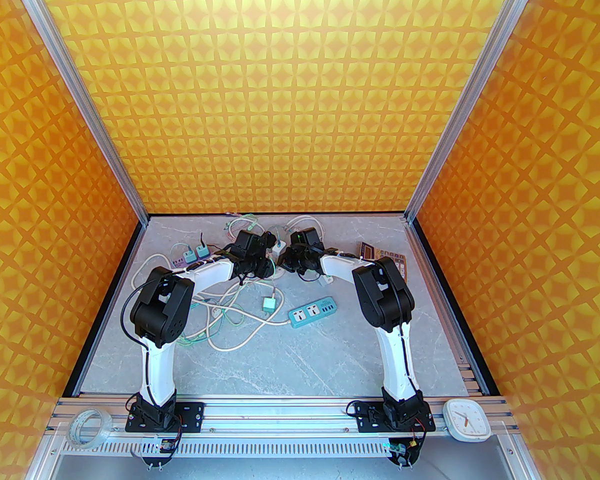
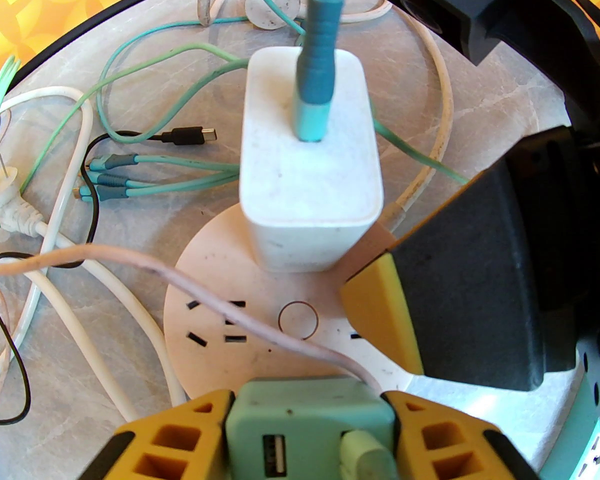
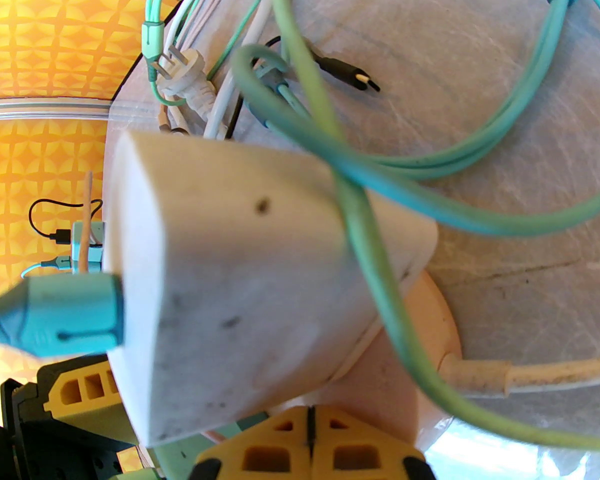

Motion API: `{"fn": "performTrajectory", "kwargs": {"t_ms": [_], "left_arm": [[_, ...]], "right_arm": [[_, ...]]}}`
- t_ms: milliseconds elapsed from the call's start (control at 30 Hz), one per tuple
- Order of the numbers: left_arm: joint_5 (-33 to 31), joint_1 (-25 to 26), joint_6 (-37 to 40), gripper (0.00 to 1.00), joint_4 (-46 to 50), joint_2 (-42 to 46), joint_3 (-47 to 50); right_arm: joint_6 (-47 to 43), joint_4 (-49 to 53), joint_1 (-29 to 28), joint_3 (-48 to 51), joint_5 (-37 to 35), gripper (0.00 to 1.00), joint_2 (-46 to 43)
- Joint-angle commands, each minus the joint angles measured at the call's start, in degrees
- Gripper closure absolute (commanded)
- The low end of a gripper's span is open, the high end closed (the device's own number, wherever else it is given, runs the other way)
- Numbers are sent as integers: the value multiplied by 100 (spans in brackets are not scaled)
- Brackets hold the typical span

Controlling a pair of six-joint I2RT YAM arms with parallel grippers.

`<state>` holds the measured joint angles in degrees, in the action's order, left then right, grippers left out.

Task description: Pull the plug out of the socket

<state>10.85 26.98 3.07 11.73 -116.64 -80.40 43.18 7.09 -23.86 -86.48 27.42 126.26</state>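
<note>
The left gripper (image 2: 310,405) pinches the smooth, mint green square plastic plug (image 2: 300,418) between its yellow fingers. The plug sits at the edge of the flat round white plastic socket (image 2: 300,283). In the right wrist view, the right gripper (image 3: 310,438) has its fingers pressed together, beside the chunky white charger block (image 3: 260,268) with rounded corners.

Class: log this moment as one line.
left gripper: grips teal adapter | right gripper: shut, on round socket | white charger: plugged in

A lab cell: patterned walls (image 1: 280,93), aluminium frame (image 1: 457,113).
</note>
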Motion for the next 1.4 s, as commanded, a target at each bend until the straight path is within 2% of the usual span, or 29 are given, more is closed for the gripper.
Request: {"fn": "performTrajectory", "kwargs": {"t_ms": [0, 267, 400, 600, 700, 867, 1000, 1267, 1367], "left_arm": [[-65, -24, -91, 72, -44, 9, -34], [-30, 24, -215, 72, 20, 75, -118], [-649, 323, 165, 71, 285, 13, -287], [-670, 309, 87, 71, 339, 0, -311], [-572, 201, -87, 72, 344, 33, -334], [-26, -59, -450, 72, 318, 62, -345], [31, -71, -440, 72, 356, 45, -401], [-686, 309, 93, 72, 585, 0, -538], [-760, 368, 173, 72, 544, 18, -508]], "right_arm": [[-108, 705, 28, -78, -271, 100, 329], [-117, 1236, 26, -210, -575, 100, 373], [-133, 1329, 26, -263, -620, 100, 428], [-193, 1365, 28, -277, -601, 100, 478], [-239, 1409, 28, -295, -637, 100, 488], [-287, 1445, 26, -310, -646, 100, 514], [-336, 1521, 26, -352, -668, 100, 514], [-350, 1578, 25, -389, -694, 100, 525], [-345, 1580, 15, -391, -703, 100, 536]]}}
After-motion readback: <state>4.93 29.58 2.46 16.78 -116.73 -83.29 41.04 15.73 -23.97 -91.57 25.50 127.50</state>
